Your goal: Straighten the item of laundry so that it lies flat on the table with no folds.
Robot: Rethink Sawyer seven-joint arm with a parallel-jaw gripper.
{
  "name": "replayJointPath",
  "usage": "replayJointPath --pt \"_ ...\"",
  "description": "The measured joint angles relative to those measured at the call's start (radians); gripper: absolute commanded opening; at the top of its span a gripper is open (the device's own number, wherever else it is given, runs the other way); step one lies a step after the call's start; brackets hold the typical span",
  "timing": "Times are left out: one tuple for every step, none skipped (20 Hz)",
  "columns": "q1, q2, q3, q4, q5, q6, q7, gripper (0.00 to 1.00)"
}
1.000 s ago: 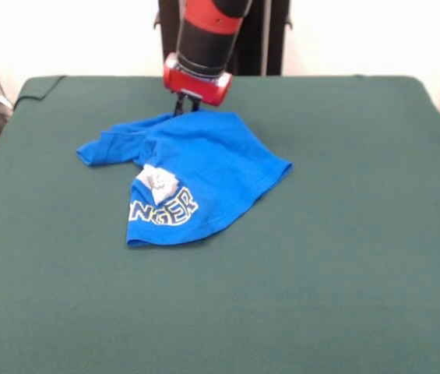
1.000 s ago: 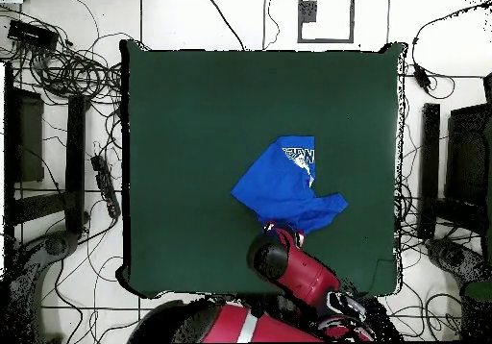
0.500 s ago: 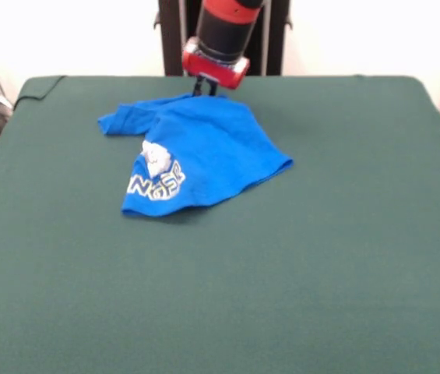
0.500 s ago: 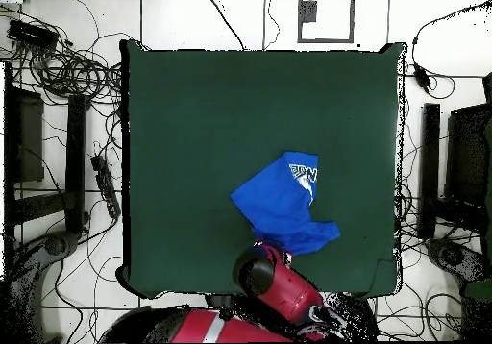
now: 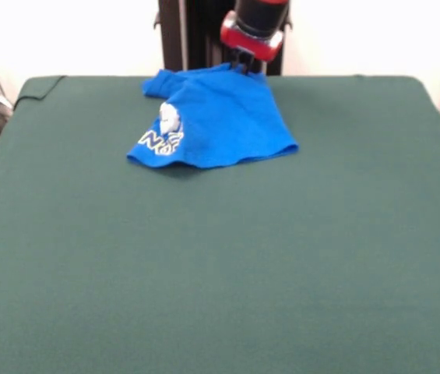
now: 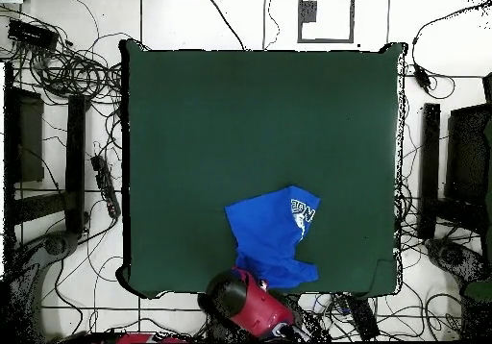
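Observation:
The bright blue T-shirt (image 5: 216,117) lies crumpled and folded at the far edge of the dark green table (image 5: 282,273), close to the robot's pedestal. Its white block letters and grey-white graphic (image 5: 163,132) face the left. My gripper (image 5: 244,66) hangs from the red wrist at the shirt's far edge and is shut on the cloth there. In the overhead view the shirt (image 6: 269,239) lies near the table's (image 6: 240,119) bottom edge, and the red arm (image 6: 240,300) covers the gripper.
Cables and dark boxes (image 6: 58,71) lie on the floor around the table. The black pedestal (image 5: 196,35) stands right behind the shirt. A corner of the green cover (image 5: 40,84) is folded at the far left.
My gripper has drawn back toward the pedestal and to the right in the front view, dragging the shirt with it to the table's far edge. The shirt has bunched narrower.

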Motion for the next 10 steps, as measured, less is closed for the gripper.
replayJointPath --pt "-0.001 0.001 0.002 0.008 0.0 0.0 0.011 0.0" --pt "-0.003 0.003 0.003 0.011 0.0 0.0 0.016 0.0" --pt "-0.019 0.013 0.008 0.015 -0.003 -0.002 0.024 1.0" --pt "-0.02 0.013 0.008 0.015 -0.004 -0.003 0.024 1.0" --pt "-0.021 0.013 0.009 0.015 -0.004 -0.004 0.024 1.0" --pt "-0.029 0.017 0.012 0.015 -0.011 -0.01 0.024 1.0" --pt "-0.038 0.022 0.015 0.015 -0.018 -0.02 0.024 1.0" --pt "-0.051 0.033 0.02 0.015 -0.029 -0.038 0.024 1.0" --pt "-0.062 0.043 0.022 0.015 -0.039 -0.055 0.024 1.0" --pt "-0.072 0.052 0.025 0.015 -0.051 -0.073 0.024 1.0"
